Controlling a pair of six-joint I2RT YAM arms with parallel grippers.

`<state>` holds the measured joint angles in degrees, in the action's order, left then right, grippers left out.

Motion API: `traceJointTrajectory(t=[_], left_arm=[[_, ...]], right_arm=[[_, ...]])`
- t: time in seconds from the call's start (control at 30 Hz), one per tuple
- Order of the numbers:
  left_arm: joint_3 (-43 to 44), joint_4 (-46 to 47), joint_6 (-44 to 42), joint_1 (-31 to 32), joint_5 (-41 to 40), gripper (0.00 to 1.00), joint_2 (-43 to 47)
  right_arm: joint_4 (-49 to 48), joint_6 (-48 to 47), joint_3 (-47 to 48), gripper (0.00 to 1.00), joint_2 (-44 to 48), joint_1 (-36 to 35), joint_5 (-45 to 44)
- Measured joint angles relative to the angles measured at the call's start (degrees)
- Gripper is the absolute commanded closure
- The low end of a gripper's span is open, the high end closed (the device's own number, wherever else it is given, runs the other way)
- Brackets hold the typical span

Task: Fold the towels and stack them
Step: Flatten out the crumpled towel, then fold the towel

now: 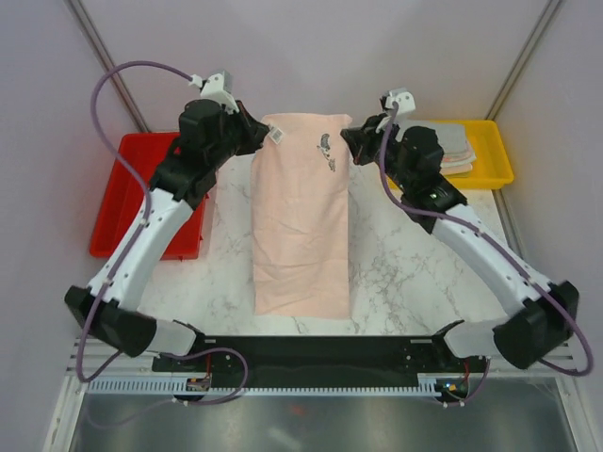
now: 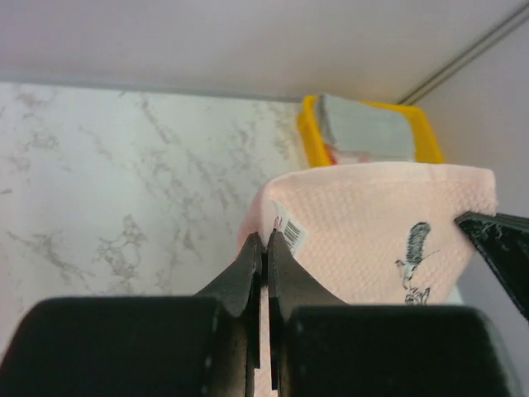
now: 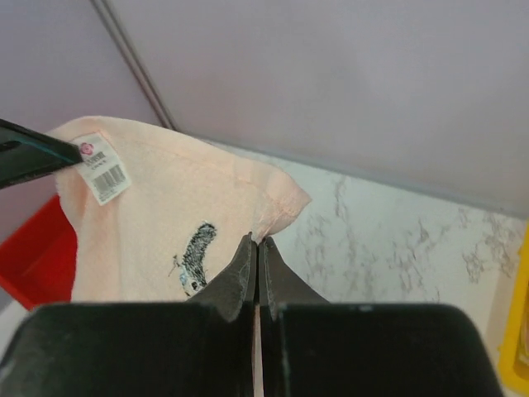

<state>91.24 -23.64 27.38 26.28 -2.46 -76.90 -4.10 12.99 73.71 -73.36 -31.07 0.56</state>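
On the left the red tray [image 1: 121, 202] sits at the table's edge, partly under my left arm; the yellow tray [image 1: 492, 151] is at far right, just behind my right arm, w/ folded towels [image 1: 456, 151] stacked in it, a grey-green one on top and pink beneath; purple cables [image 1: 113, 85] loop off both wrists.

My left pincer [image 2: 265, 240] is clamped on the far-left corner of the peach towel [image 1: 301, 226], just beside its white barcode tag [image 2: 289, 232]; my right pincer [image 3: 256, 241] is clamped on the far-right corner; both sets of jaws are pressed tight w/ cloth betw. them.

The towel runs as one long strip down the middle of the table, its near end close to the black base rail [image 1: 320, 350]; the far edge is raised off the table betw. the pincers, much of the rest hangs sloping down w/ a few soft creases; a small dark bird print [image 1: 326, 148] shows near the far end; the weave looks plain and smooth.

The table [image 1: 415, 273] is white marble w/ grey veins; plain pale walls all round, w/ grey metal posts [image 1: 108, 56] in the far corners.
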Motion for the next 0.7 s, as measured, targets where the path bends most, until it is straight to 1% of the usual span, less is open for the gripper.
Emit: traceJointTrajectory(t=[0.1, 0.17, 0.27, 0.33, 0.4, 0.5, 0.7], left_arm=[[-1.3, 1.7, -1.1, -4.6, 2.4, 0.98, -8.7], [-0.8, 3.9, -1.9, -7.4, 5.1, 0.98, -16.5], [2.7, 6.0, -2.8, -10.3, 9.3, 0.98, -27.3], [6.2, 7.0, -3.7, -11.7, 12.1, 0.98, -34.5], [8.5, 7.2, -5.1, -12.7, 13.9, 0.98, -39.5], [10.3, 7.4, -7.6, -13.5, 15.3, 0.98, -43.4], [11.4, 7.7, -12.8, -13.5, 17.7, 0.98, -44.0]], right_arm=[[-4.7, 1.0, -1.2, 1.0, -10.8, 5.7, 4.5], [-8.4, 1.5, -0.4, 1.0, -19.1, 8.7, 8.7], [-12.0, 2.1, 2.3, 1.0, -31.3, 11.7, 15.0], [-13.3, 2.2, 4.3, 1.0, -37.1, 13.0, 17.9], [-14.4, 2.2, 7.2, 1.0, -42.3, 14.1, 20.9], [-16.5, 2.1, 9.7, 1.0, -46.6, 15.2, 24.0], [-19.7, 1.2, 11.5, 1.0, -48.4, 16.3, 28.9]])
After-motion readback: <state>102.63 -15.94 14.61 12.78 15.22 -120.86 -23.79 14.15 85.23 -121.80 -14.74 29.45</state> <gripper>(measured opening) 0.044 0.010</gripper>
